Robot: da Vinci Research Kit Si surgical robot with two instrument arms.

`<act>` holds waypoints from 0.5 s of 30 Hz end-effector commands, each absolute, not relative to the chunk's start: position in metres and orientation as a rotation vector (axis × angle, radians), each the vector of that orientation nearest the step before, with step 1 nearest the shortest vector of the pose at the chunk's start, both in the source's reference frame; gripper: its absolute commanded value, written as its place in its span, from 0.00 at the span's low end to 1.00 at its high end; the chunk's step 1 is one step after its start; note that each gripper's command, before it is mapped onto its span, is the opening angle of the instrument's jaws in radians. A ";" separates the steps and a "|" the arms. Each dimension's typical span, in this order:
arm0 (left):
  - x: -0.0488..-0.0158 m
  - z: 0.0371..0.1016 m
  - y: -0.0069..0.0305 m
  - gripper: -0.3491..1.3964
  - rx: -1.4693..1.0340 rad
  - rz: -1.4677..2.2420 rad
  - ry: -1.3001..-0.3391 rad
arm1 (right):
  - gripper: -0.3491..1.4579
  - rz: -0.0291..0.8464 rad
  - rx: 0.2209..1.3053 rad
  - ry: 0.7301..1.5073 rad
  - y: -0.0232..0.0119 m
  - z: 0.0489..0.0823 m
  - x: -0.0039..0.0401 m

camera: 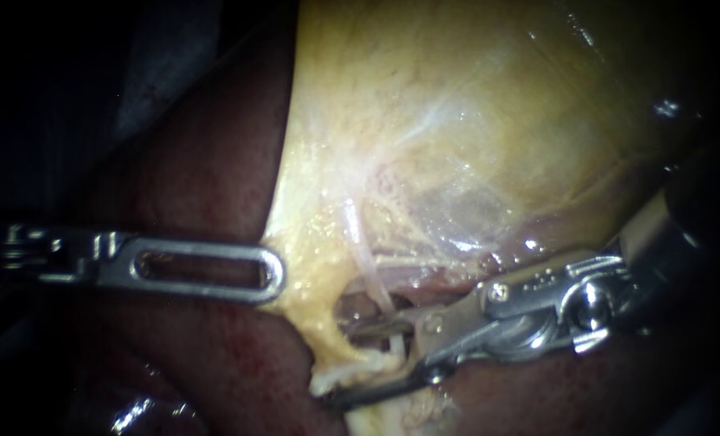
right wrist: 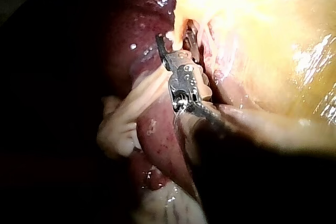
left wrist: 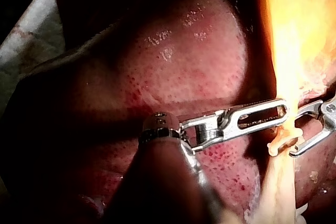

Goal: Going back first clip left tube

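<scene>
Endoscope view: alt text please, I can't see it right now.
My right instrument, a silver hinged tip, holds its jaws open around a thin pale tube below the yellow, glistening gallbladder. My left instrument, with slotted steel jaws, is shut on the gallbladder's yellow edge, over dark red liver.

**Left instrument on the gallbladder edge, right instrument's jaws open just ahead**
The left instrument (left wrist: 278, 114) reaches from its dark shaft across the dark red, speckled liver (left wrist: 184, 61). Its slotted jaws are closed on the edge of the bright yellow gallbladder (left wrist: 294, 35). Directly ahead of them, the right instrument (left wrist: 295, 135) shows two jaws with a clear gap, set against a pale strand of tissue (left wrist: 273, 182) that hangs from that edge. A pale cloth (left wrist: 26, 30) lies at the liver's far margin, well apart from both instruments.
</scene>
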State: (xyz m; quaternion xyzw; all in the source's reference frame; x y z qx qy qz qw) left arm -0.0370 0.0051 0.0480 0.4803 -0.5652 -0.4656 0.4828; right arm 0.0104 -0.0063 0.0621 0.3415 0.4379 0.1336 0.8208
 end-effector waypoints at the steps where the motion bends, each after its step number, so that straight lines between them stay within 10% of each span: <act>1: -0.0370 0.0480 0.0052 0.00 1.171 -1.134 -1.377 | 0.43 0.286 0.724 0.934 -0.0061 0.0619 0.0102; 15: -0.0367 0.0491 0.0057 0.00 1.172 -1.132 -1.377 | 0.43 0.307 0.654 0.961 -0.0003 0.0567 0.0046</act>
